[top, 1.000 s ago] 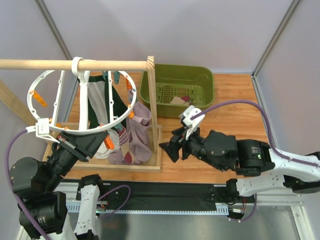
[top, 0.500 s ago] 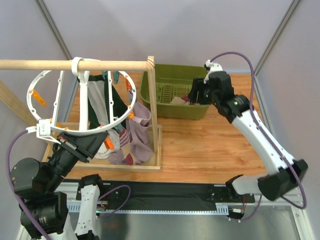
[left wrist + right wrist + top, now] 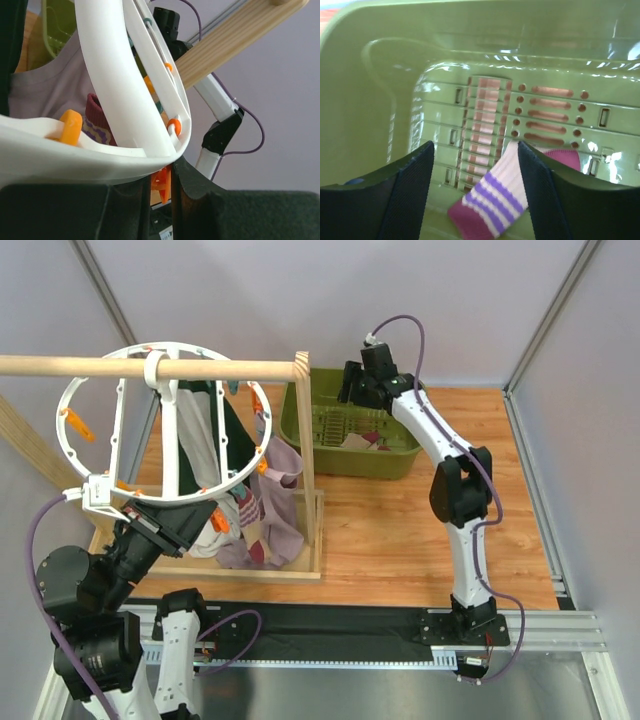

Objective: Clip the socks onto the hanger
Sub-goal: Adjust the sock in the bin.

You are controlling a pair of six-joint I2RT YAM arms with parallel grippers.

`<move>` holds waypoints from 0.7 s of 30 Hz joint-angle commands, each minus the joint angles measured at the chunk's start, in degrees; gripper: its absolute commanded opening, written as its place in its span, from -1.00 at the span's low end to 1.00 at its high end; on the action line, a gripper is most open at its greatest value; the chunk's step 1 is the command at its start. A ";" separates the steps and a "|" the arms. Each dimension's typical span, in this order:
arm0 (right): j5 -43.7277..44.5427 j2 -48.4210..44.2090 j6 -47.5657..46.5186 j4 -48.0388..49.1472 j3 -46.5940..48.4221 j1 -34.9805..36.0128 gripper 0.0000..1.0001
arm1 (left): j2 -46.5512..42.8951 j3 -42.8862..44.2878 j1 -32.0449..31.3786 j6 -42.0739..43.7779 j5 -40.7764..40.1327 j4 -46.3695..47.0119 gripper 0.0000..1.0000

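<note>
Sock (image 3: 492, 205), pink with purple stripes, lies in the green basket (image 3: 380, 100) below our right gripper (image 3: 475, 150), fingers spread; our left gripper (image 3: 161, 175) clamps the hanger (image 3: 115, 90) by its white rim.

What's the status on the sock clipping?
Left end effector shut on hanger rim. Right end effector open above striped sock in green basket, not gripping yet. Path to sock looks clear.

The left arm angles upward with the left gripper (image 3: 161, 187) pinched narrow, while the right arm stretches far forward, the right gripper (image 3: 475, 190) spread and pointing down.
</note>
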 commanded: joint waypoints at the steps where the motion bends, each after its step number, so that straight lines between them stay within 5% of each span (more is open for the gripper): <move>1: 2.76 6.18 3.37 -8.09 10.23 0.20 0.40 | 1.02 -1.89 0.30 2.96 2.39 -2.30 -1.00; 6: 10.84 11.02 1.09 -14.17 11.05 0.28 0.60 | 0.93 -4.97 0.21 3.24 1.68 -2.40 -1.00; 13: 11.55 12.52 -5.06 -14.44 8.50 1.95 0.87 | 2.16 -6.55 0.21 3.50 0.27 -3.01 -1.00; 21: 8.04 14.09 -2.96 -9.69 9.88 2.48 0.91 | 2.78 -7.35 0.30 2.00 -0.43 -1.77 -1.00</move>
